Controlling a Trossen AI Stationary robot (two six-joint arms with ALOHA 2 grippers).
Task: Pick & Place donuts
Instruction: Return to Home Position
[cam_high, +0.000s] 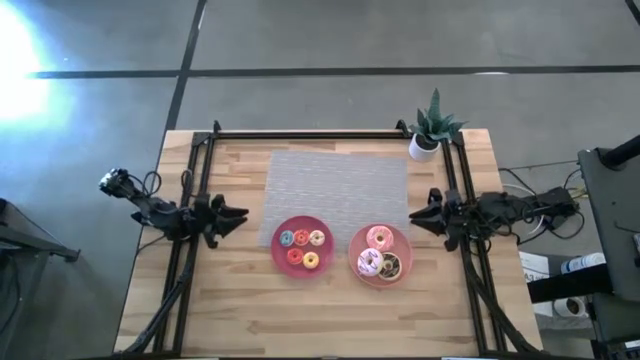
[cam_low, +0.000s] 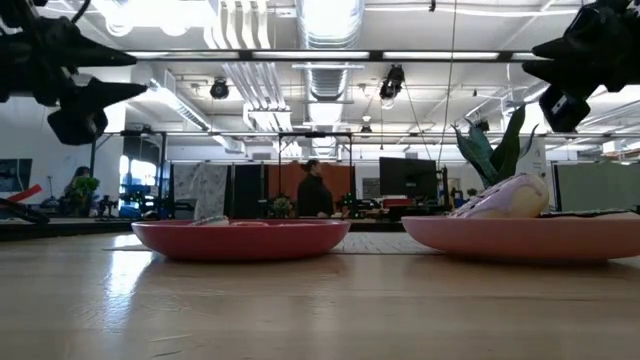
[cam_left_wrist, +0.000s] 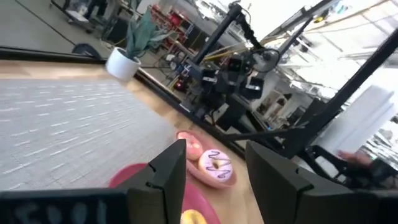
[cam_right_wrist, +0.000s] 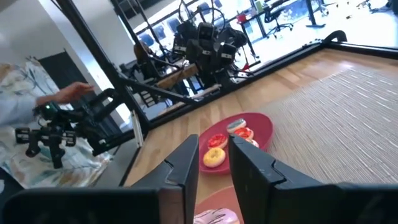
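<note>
Two pink plates sit near the table's middle. The left plate (cam_high: 276, 236) carries several tiny donuts (cam_high: 301, 248) in orange, red and yellow. The right plate (cam_high: 402, 243) carries a pink donut (cam_high: 378, 237), a pale sprinkled donut (cam_high: 369, 262) and a brown-iced donut (cam_high: 392, 265). My left gripper (cam_high: 240, 213) hovers open, left of the left plate and above the table. My right gripper (cam_high: 415, 220) hovers mostly shut, right of the right plate. The right wrist view shows the tiny donuts (cam_right_wrist: 215, 156) past the fingers; the left wrist view shows the sprinkled donut (cam_left_wrist: 216, 165).
A grey woven mat (cam_high: 340, 185) lies behind the plates. A small potted plant (cam_high: 432, 132) stands at the far right corner. A black frame (cam_high: 300, 133) runs along the far and side edges. A person's hand (cam_right_wrist: 74, 92) shows beyond the table.
</note>
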